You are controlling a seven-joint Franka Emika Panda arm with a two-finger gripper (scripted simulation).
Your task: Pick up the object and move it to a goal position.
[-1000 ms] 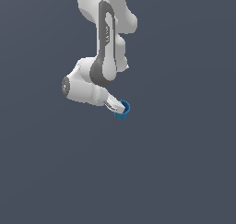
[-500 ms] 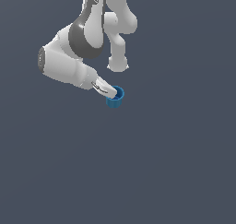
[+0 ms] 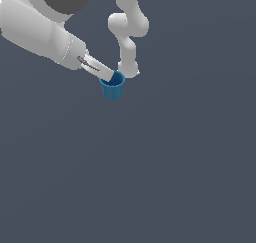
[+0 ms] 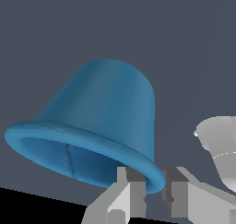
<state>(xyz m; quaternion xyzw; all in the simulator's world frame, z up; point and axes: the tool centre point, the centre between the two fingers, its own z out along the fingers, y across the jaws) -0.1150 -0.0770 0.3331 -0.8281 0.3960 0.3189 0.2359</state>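
Claw [image 4: 154, 191] pinches the blue cup's [image 3: 113, 88] rim between 2 fingers [image 4: 131, 191]; cup hangs upright.

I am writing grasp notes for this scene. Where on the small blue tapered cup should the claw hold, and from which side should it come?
Hold the small blue tapered cup at its wider rim, one finger inside the mouth and one outside, approaching from the open end. The thin flared lip fits between the fingers, while the smooth tapering wall could slip. The claw already pinches the rim this way.

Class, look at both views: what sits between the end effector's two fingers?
The rim of the blue cup; the wrist view shows the end effector pinching it.
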